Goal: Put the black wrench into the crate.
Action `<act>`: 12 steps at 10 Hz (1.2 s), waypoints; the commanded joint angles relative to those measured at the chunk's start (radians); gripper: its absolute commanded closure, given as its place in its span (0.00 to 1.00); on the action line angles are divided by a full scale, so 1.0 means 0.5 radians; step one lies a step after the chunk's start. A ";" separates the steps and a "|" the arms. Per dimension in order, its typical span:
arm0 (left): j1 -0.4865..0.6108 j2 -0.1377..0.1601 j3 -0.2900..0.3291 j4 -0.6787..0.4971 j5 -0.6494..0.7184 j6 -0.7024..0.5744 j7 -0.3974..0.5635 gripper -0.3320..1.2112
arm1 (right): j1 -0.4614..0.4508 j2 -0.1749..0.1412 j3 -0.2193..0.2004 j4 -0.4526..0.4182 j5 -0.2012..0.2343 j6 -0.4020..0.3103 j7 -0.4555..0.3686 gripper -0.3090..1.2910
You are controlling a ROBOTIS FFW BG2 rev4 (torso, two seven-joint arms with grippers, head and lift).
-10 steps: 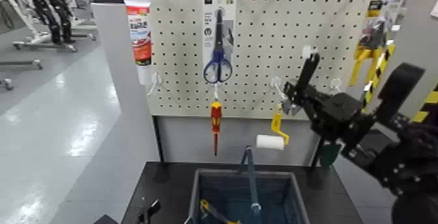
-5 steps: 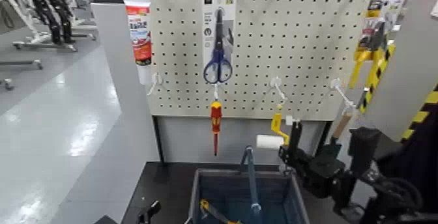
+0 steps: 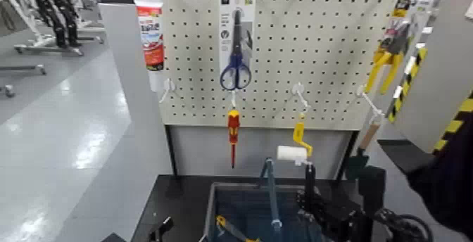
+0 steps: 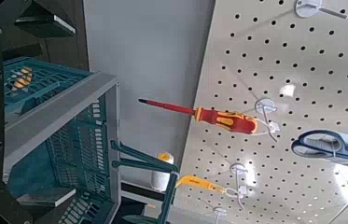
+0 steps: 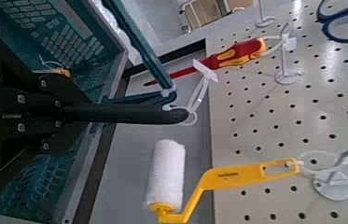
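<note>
Now the right gripper's [image 5: 52, 114] fingers are closed on the black wrench [image 5: 125, 114], near the crate's [image 3: 318, 202] right edge; its raised handle [image 3: 272, 199] spans the middle. A paint roller [image 3: 291, 153] hangs beyond. The left gripper [image 4: 48, 108] waits wide by the desk's [image 3: 184, 188] left edge.

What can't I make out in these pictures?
- Black wrench's jaw: right wrist view, seemingly hidden by the right hand.
- Crate's near side: head view, cut off by the bottom edge.
- Yellow-handled tool's far end: head view, cut off by the bottom edge.
- Tube's small print: head view, too small.
</note>
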 commanded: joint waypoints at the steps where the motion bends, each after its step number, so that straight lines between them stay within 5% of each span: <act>1: 0.003 0.002 0.001 -0.001 0.000 -0.002 0.000 0.28 | 0.019 0.006 0.003 0.058 0.040 0.006 -0.002 0.86; 3: 0.000 -0.001 0.001 -0.001 0.000 -0.002 0.000 0.28 | 0.013 0.012 0.000 0.058 0.040 0.040 0.010 0.25; 12: 0.000 -0.001 0.005 -0.001 -0.003 -0.002 0.000 0.28 | 0.016 0.012 -0.006 0.021 0.040 -0.037 0.022 0.21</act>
